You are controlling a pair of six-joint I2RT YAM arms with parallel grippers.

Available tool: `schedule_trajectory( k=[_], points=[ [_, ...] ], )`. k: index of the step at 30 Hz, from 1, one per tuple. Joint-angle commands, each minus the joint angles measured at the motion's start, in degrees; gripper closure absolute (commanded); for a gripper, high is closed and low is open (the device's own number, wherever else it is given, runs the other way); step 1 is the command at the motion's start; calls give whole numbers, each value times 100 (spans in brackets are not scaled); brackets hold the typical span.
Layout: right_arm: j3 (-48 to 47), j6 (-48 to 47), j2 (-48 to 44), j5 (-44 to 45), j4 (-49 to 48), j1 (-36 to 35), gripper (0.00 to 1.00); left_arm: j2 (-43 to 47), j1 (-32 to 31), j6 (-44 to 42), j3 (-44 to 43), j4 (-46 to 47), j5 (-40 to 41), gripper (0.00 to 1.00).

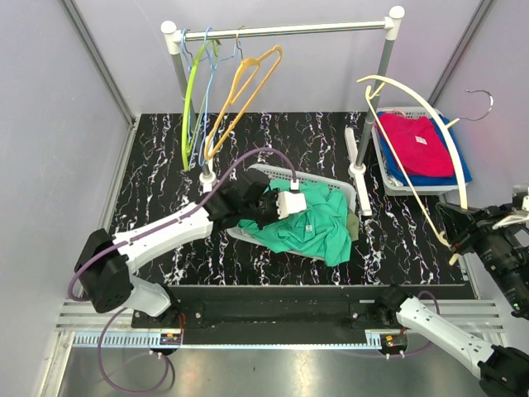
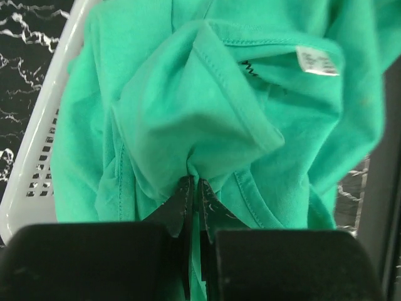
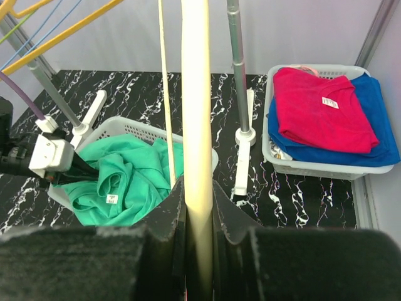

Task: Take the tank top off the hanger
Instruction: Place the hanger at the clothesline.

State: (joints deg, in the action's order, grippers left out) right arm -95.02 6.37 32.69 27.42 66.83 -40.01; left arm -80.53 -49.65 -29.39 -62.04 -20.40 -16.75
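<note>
Marbled surface [image 1: 157, 182] | left tool [image 2: 194, 188] clamps tank top [image 2: 188, 113] in basket [image 2: 37, 150] | right tool [image 3: 197, 194] clamps hanger [image 3: 195, 94], well apart rightward

Two white-and-black arms, one trailing a purple cable.
Here's the left arm [image 1: 165, 230]: smooth white shells between chunky black round joints, a purple cable [image 1: 264, 150] looping along it, and a small white camera box [image 1: 292, 203] at the wrist. Over to the right arm [image 1: 434, 318]: same white shell, same black joints, a black wrist end with a white camera bracket. Up close, the left gripper [image 2: 193, 185] shows matt black fingers [image 2: 178, 204] tapering to thin wedges; the right gripper [image 3: 199, 194] has matching black wedge fingers [image 3: 164, 216] on a blocky black body.
</note>
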Motion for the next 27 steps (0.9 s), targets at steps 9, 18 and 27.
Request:
schedule_trajectory(
  k=[9,18,27],
  points=[
    [71,-31,299,-123,-522,19,100,-1894,-546,2,-1027,-2324,664,39],
    [134,-4,554,-228,-495,11,100,-1791,-546,-85,-1266,-2398,709,11],
    [-297,-66,1073,-246,-539,11,100,-307,-537,196,-1933,-2617,902,1]
  ],
)
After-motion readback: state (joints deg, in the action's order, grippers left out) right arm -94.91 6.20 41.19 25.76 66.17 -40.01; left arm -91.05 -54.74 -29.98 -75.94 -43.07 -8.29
